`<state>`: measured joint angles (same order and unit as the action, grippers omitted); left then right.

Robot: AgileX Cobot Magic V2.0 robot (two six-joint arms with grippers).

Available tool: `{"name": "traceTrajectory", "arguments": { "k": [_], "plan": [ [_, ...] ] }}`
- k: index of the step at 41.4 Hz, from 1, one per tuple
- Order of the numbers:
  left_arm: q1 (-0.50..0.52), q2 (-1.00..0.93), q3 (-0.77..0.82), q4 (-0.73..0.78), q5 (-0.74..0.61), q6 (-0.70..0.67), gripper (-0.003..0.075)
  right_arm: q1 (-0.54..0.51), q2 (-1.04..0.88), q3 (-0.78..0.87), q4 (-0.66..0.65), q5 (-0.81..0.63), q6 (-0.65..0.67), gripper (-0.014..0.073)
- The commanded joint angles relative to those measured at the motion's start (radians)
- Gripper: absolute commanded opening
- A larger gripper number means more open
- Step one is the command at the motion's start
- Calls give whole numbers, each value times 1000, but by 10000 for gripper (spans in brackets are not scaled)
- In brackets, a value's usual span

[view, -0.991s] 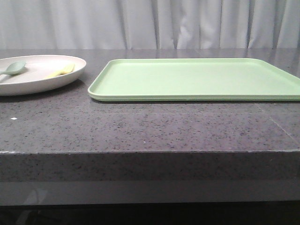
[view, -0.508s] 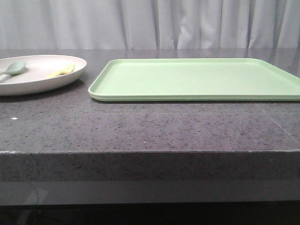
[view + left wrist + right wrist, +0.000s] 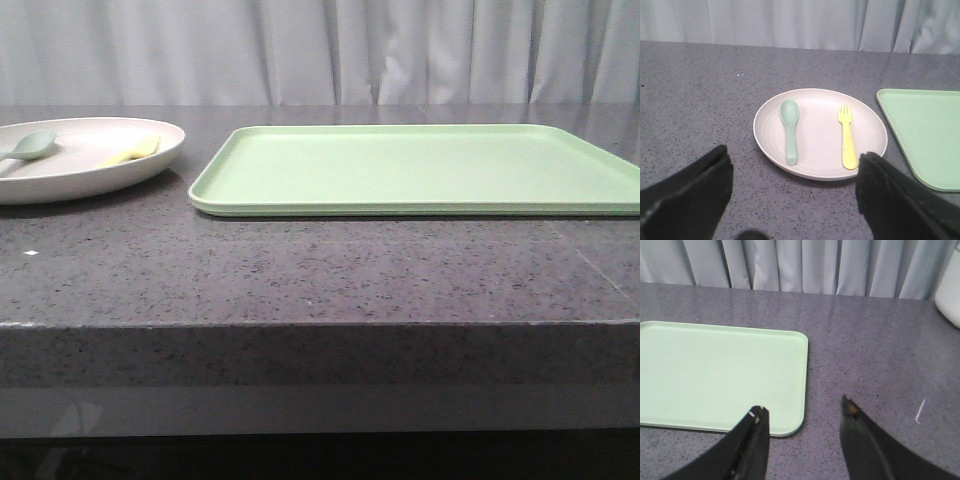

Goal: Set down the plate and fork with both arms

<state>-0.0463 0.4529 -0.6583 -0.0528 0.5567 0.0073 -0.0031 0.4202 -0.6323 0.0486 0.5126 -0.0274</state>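
Note:
The cream-pink plate (image 3: 90, 170) sits on the dark counter at the far left, beside the light-green tray (image 3: 420, 170). On the plate lie the yellow fork (image 3: 132, 152) and a pale green spoon (image 3: 30, 146). In the left wrist view the plate (image 3: 815, 150), fork (image 3: 847, 137) and spoon (image 3: 790, 130) lie ahead of my left gripper (image 3: 795, 172), which is open and empty, short of the plate's near rim. My right gripper (image 3: 802, 412) is open and empty above the tray's near right corner (image 3: 790, 427). Neither gripper shows in the front view.
The tray (image 3: 715, 375) takes up the counter's middle and right. A white object (image 3: 949, 290) stands at the far right edge of the right wrist view. A grey curtain (image 3: 320, 50) hangs behind the counter, whose front edge (image 3: 320, 325) is near.

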Motion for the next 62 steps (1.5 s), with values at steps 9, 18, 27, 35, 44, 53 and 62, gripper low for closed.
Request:
{"name": "traceTrajectory", "arguments": {
  "k": [9, 18, 27, 35, 44, 53, 62],
  "plan": [
    [-9, 41, -56, -6, -35, 2, 517, 31, 15, -34, -12, -83, -13, 365],
    [-9, 258, -207, 0, 167, 2, 517, 31, 15, -34, -12, -83, -13, 365],
    [26, 546, -356, 13, 244, 2, 515, 31, 15, -34, -12, -83, -13, 365],
    [174, 757, -458, -117, 239, 100, 515, 31, 15, -34, -12, -83, -13, 365],
    [328, 969, -532, -580, 242, 395, 514, 31, 15, -34, -12, -83, -13, 365],
    [350, 1139, -584, -774, 228, 495, 514, 31, 15, -34, -12, -83, -13, 365],
    [346, 1255, -643, -790, 210, 501, 514, 31, 15, -34, -12, -83, -13, 365]
  ]
}}
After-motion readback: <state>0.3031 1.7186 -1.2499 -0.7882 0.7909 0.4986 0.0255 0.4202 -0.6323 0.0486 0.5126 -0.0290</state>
